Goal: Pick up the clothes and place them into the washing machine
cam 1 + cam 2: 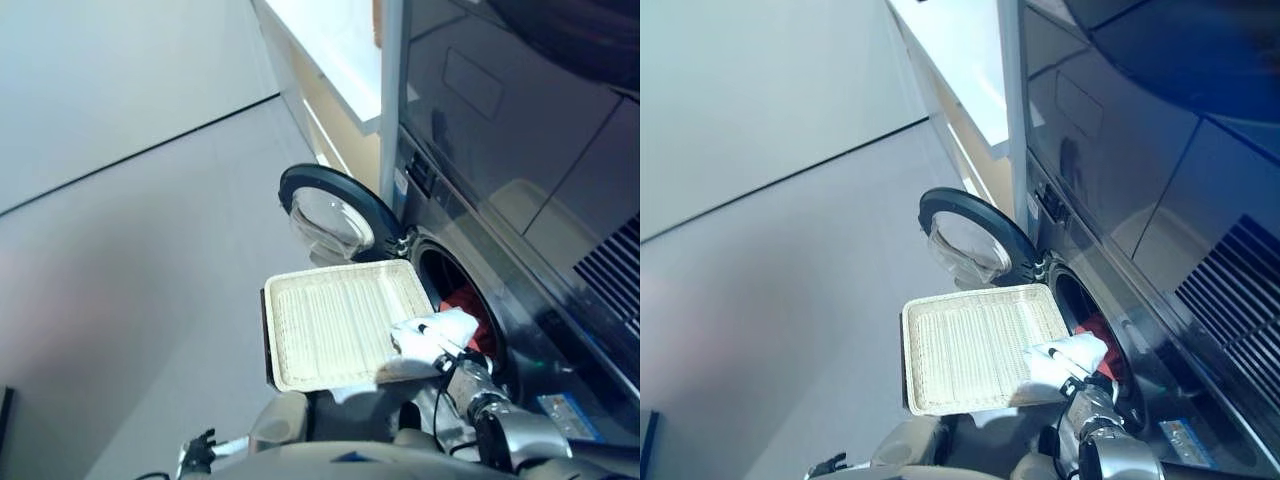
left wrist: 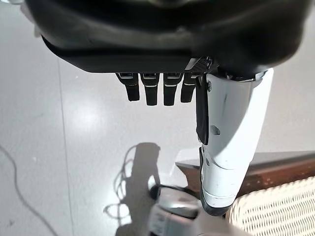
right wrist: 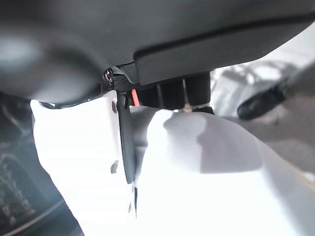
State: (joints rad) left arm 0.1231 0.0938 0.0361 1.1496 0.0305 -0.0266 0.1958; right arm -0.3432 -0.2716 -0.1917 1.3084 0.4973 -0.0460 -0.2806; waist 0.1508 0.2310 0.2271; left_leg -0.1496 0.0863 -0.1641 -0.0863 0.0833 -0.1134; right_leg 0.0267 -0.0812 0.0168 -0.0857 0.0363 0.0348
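a white garment (image 1: 440, 330) sits at the lower right of the left eye view, bunched between the right edge of a cream wicker tray (image 1: 330, 325) and the open mouth of the washing machine (image 1: 500, 300). the right hand (image 1: 445, 352) is among its folds, dark fingers showing through the cloth, and looks clamped on it. a red garment (image 1: 468, 300) already lies inside the drum, just behind the white one. the round door (image 1: 335, 215) stands swung open in the centre of the frame, above the tray.

the cloth should be light, soft and limp, so it will sag and trail from any hold. a bunched handful near its middle seems safer than a corner, lest a loose end catch on the tray rim or the drum lip.

the right wrist view shows only white fabric draped close beside the thumb, confirming contact but not the drum. the left wrist view shows the left hand (image 2: 157, 88) with fingers hanging apart and holding nothing over the grey floor (image 2: 74, 147), with a corner of the tray at lower right; the eye views hardly show that hand.
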